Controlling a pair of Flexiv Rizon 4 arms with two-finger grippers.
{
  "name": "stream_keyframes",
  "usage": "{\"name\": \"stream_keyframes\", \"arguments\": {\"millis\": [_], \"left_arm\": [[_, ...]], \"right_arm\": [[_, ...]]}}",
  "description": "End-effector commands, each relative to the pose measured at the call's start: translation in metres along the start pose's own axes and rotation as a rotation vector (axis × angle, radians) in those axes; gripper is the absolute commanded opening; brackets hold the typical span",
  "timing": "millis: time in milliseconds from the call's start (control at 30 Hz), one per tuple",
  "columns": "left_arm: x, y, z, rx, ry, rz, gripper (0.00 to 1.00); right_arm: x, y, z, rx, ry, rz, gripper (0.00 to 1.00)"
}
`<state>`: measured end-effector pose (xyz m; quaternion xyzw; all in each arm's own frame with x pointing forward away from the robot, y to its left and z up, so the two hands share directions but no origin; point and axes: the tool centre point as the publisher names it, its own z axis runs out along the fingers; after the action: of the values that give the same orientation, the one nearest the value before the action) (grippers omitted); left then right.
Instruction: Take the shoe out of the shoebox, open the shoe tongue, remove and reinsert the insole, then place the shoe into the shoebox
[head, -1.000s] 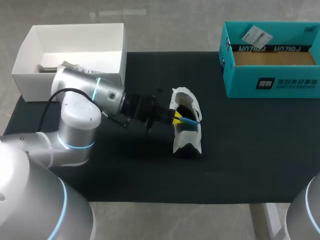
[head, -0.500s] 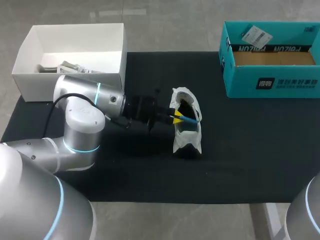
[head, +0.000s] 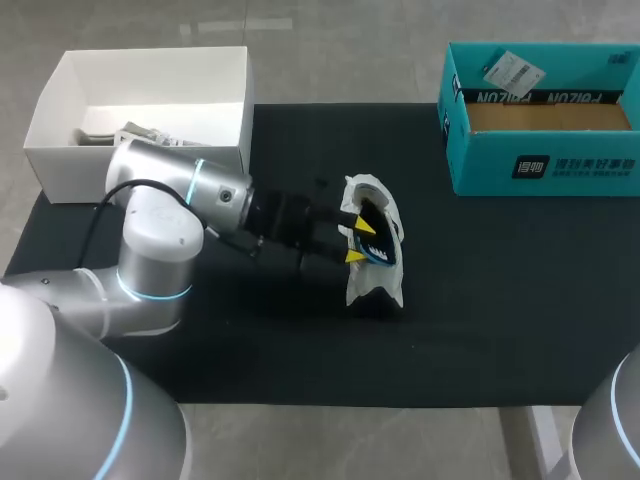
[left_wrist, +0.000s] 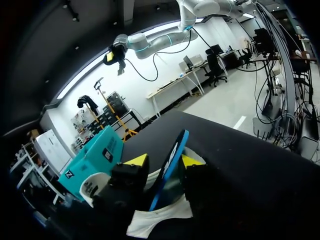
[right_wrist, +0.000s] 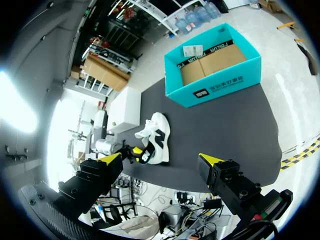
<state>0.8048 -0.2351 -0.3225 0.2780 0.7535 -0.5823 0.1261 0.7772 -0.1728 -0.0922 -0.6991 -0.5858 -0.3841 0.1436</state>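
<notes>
so the left fingers (head: 363, 228) are sitting spread open in the shoe (head: 375, 275), blue insole (left_wrist: 167, 165) standing loose between them; right fingers (right_wrist: 111, 159) are hanging wide open, empty, well off the shoe

Silver-grey, rounded shells on the left arm (head: 160, 230), with thin light-blue rings glowing at the joints and a black cable (head: 105, 205) looping along its outside. Black wrist section narrowing into the left gripper (head: 358, 242): black fingers, bright yellow wedge tips. Same silver shell and blue ring on the right arm (head: 605, 440). Blocky black fingers on the right gripper (right_wrist: 160, 160), small round screws in their faces, yellow triangular tips.
</notes>
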Motion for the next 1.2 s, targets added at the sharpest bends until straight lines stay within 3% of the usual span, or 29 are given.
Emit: {"name": "stream_keyframes", "arguments": {"millis": [33,567,867,967,1000,1033,1067,1200], "left_arm": [[0.0,0.001,0.0,-0.014,0.011,0.006,0.0],[-0.005,0.033,0.007,-0.094,-0.051,0.033,0.0],[-0.01,0.043,0.004,-0.123,-0.09,0.032,0.0],[-0.008,0.038,0.005,-0.111,-0.087,0.018,0.0],[-0.007,0.035,0.004,-0.109,-0.085,0.018,0.16],[-0.007,0.033,0.003,-0.109,-0.083,0.02,0.42],[-0.006,0.03,0.002,-0.101,-0.078,0.019,0.49],[-0.003,0.02,0.001,-0.084,-0.067,0.032,0.48]], "right_arm": [[0.0,0.0,0.0,0.001,-0.003,0.002,1.0],[0.0,0.0,0.0,0.001,-0.003,0.002,1.0],[0.0,0.0,0.0,0.001,-0.003,0.002,1.0],[0.0,0.0,0.0,0.001,-0.003,0.002,1.0],[0.0,0.0,0.0,0.001,-0.003,0.002,1.0],[0.0,0.0,0.0,0.001,-0.003,0.002,1.0],[0.0,0.0,0.0,0.001,-0.003,0.002,1.0],[0.0,0.0,0.0,0.001,-0.003,0.002,1.0]]}}
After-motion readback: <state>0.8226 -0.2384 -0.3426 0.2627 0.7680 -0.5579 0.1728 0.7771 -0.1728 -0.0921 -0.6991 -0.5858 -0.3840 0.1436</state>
